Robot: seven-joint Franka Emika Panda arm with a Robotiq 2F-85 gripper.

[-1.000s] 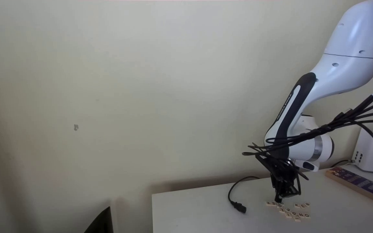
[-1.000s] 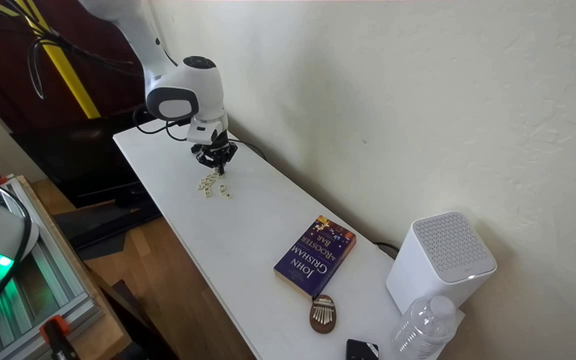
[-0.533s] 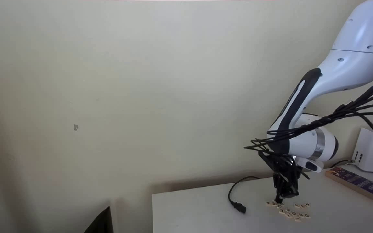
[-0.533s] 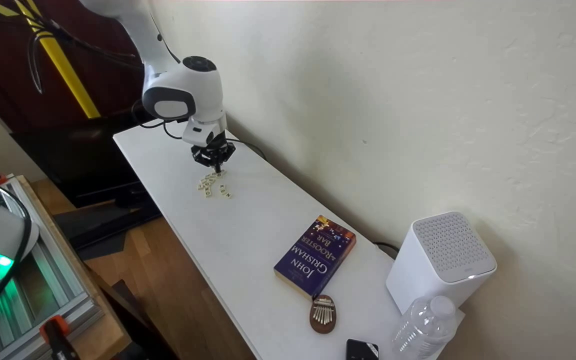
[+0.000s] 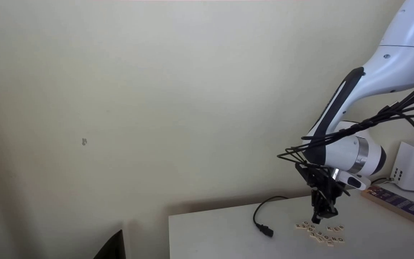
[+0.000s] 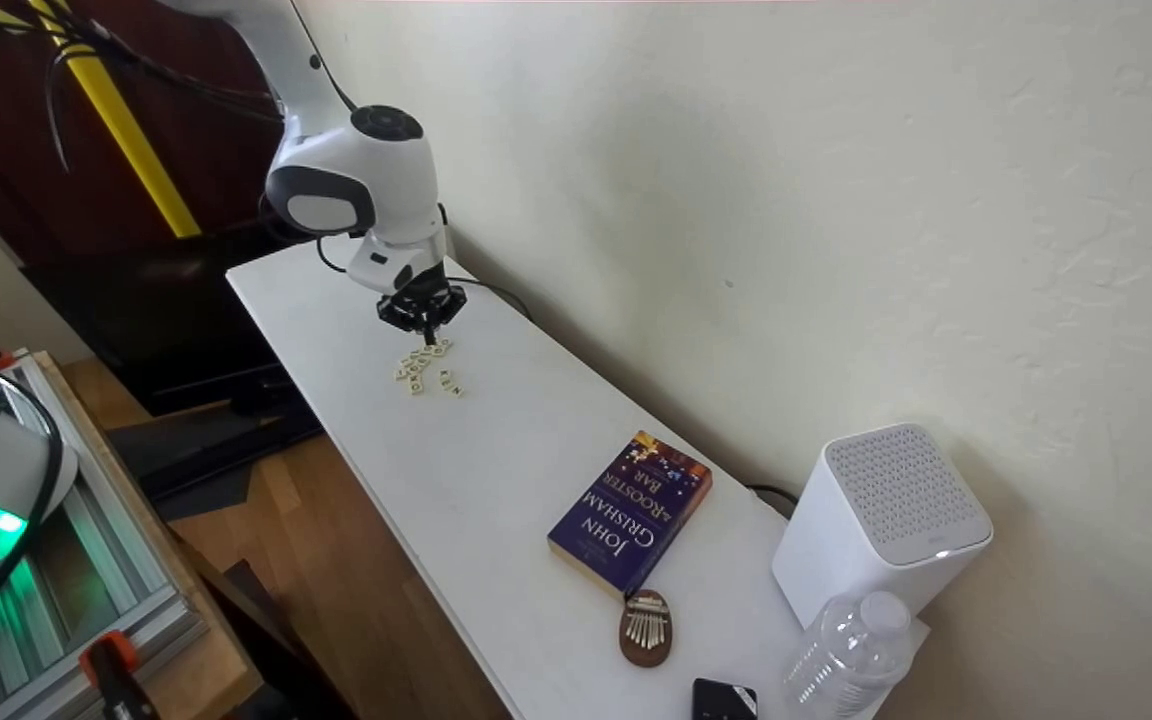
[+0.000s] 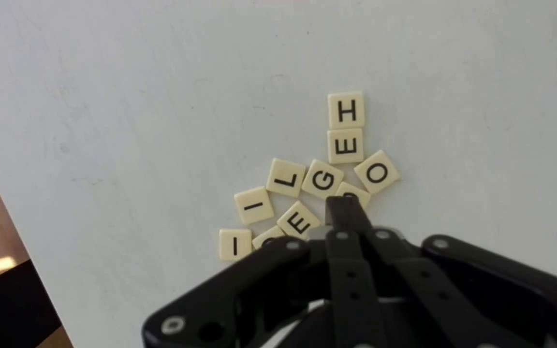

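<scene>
My gripper [image 7: 348, 209] points down with its fingertips together and nothing visible between them. In the wrist view the tips cover part of a cream letter tile [image 7: 359, 194]; whether they touch it I cannot tell. Close by lie an O tile [image 7: 376, 172], a G tile [image 7: 322, 179] and an upper E tile [image 7: 345, 145] with an H tile [image 7: 346, 110] beyond it. To the left are an L tile [image 7: 285, 177], an I tile [image 7: 254, 206] and a lower E tile [image 7: 299, 220]. Both exterior views show the gripper [image 5: 316, 220] by the tiles [image 6: 416, 384].
All tiles lie on a white table [image 6: 496, 470] along a wall. A black cable plug [image 5: 265, 230] lies beside them. Farther along are a book [image 6: 631, 512], a thumb piano [image 6: 646, 628], a white box-shaped device [image 6: 881, 520], a clear bottle [image 6: 851, 655] and a black object [image 6: 724, 700].
The arm has shifted, its gripper going rightward and slightly up in an exterior view. Tiles at the cluster's far end that stood behind the fingertips now show. The jaws have stayed closed.
</scene>
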